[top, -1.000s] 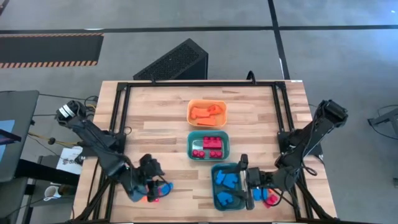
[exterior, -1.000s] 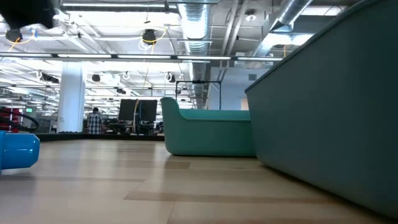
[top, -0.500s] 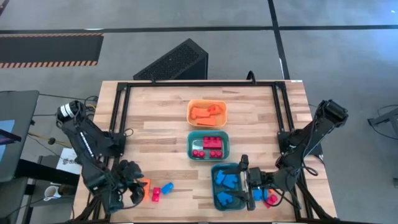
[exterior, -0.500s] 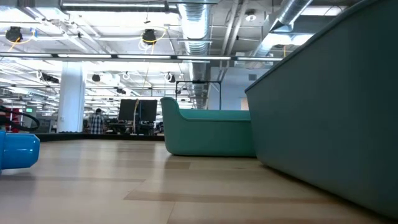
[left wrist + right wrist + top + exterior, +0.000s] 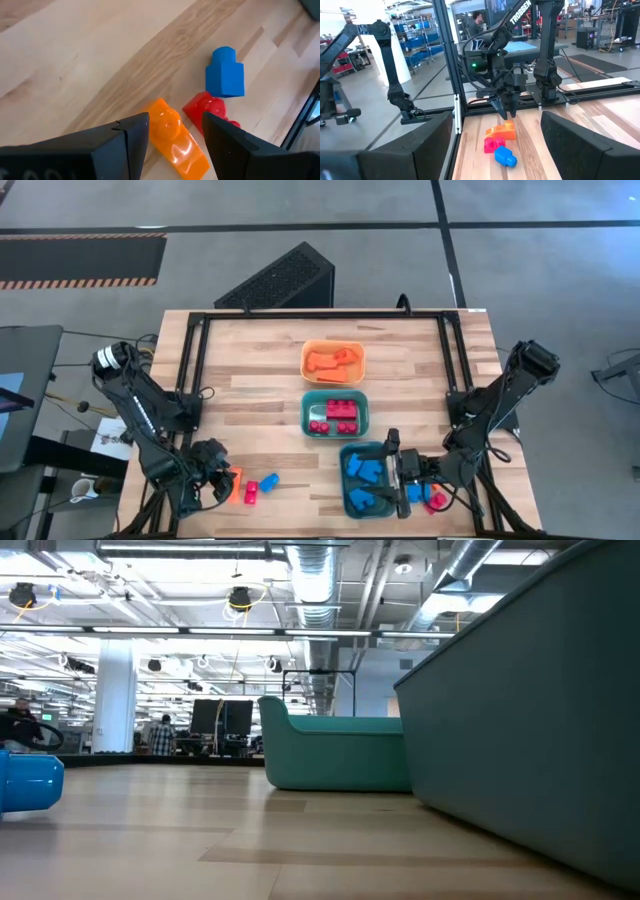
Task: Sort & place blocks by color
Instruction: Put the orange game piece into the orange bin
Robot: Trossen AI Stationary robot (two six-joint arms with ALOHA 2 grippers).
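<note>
Wooden boards make up the surface (image 5: 260, 375), and three bins are lined up down its middle. Orange blocks (image 5: 333, 358) are kept in the top bin, red blocks (image 5: 338, 414) in the middle one, blue blocks (image 5: 362, 470) in the lowest. At lower left, the left gripper (image 5: 222, 485) is held apart over an orange block (image 5: 177, 142), beside a red block (image 5: 209, 109) and a blue block (image 5: 225, 75). At lower right, the right gripper (image 5: 396, 475) is spread wide above the blue bin (image 5: 352, 505).

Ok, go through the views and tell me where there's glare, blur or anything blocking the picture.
Left wrist view: a glossy highlight on the orange block, and the left tool is soft-edged up close. Low view: the near teal bin fills the right side, and the ceiling lights are bright. High view: even light, small blocks. Right wrist view: the right tool is blurred in the foreground.
</note>
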